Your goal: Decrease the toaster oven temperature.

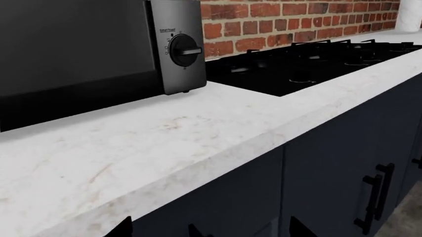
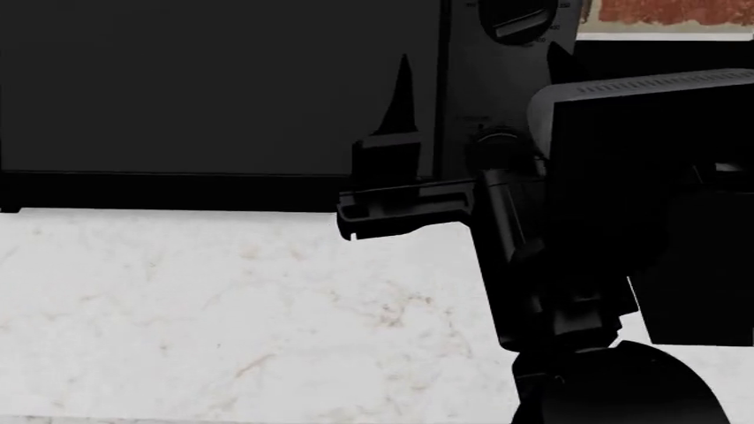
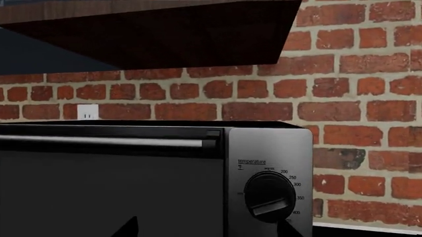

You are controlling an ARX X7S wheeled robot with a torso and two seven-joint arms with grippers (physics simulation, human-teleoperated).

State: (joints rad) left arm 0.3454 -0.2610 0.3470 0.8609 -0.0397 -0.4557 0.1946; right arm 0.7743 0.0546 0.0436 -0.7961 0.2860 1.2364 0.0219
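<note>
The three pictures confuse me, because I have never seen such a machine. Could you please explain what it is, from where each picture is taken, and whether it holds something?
They are simulator renders of a wheeled robot with two arms, steered by a person.

The head view looks down from its head: the right gripper is raised in front of the toaster oven, near its control panel. It seems open, holding nothing.

The right wrist view, from a camera on that arm, shows the temperature knob with printed numbers, before a brick wall.

The left wrist view, from the other arm, shows the white countertop, the oven's lower knob and a black cooktop. The left gripper barely shows, so I cannot tell its state.
</note>
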